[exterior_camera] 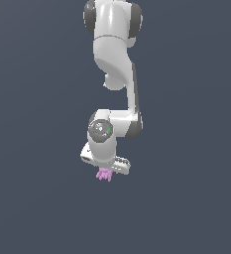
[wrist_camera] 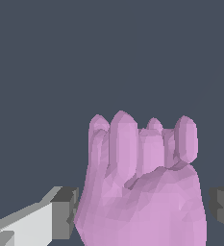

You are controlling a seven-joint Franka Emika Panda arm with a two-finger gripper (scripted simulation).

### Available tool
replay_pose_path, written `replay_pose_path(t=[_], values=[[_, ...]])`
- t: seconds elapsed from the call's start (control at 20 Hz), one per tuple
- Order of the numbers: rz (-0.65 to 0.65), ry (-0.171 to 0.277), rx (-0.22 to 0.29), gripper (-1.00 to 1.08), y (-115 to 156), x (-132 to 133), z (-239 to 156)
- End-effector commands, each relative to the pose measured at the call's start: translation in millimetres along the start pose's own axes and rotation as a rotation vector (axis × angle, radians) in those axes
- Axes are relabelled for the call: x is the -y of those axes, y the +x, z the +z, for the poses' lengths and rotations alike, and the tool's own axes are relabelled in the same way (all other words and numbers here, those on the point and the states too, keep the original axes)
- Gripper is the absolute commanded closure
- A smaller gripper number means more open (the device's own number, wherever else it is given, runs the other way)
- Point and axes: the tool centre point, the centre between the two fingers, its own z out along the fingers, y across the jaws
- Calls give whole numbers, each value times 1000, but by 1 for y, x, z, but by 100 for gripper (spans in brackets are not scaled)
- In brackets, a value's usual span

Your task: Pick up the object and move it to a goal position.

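Note:
The object (wrist_camera: 142, 192) is a small pink-purple lumpy figure with several stubby, finger-like protrusions. In the wrist view it sits between my two fingertips. One grey pad (wrist_camera: 65, 214) is at or against its side. The other pad (wrist_camera: 223, 206) stands a narrow gap away from it. My gripper (wrist_camera: 143, 211) straddles the object with the jaws not fully closed on it. In the exterior view the object (exterior_camera: 104, 174) pokes out just below my white gripper (exterior_camera: 107, 166), which points down over it. The fingertips themselves are hidden there.
The ground is a plain dark grey-blue surface (exterior_camera: 186, 208) on all sides. My white arm (exterior_camera: 114, 49) rises above the gripper toward the top of the exterior view. No other objects or markers show.

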Motion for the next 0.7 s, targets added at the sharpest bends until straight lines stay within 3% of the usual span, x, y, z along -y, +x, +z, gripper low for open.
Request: replay_pose_path(t=[0.0, 0.05, 0.1, 0.65], values=[[0, 1, -2, -92, 2, 0, 0], [0, 1, -2, -92, 2, 0, 0], [0, 1, -2, 108, 2, 0, 0], [0, 1, -2, 108, 1, 0, 0]])
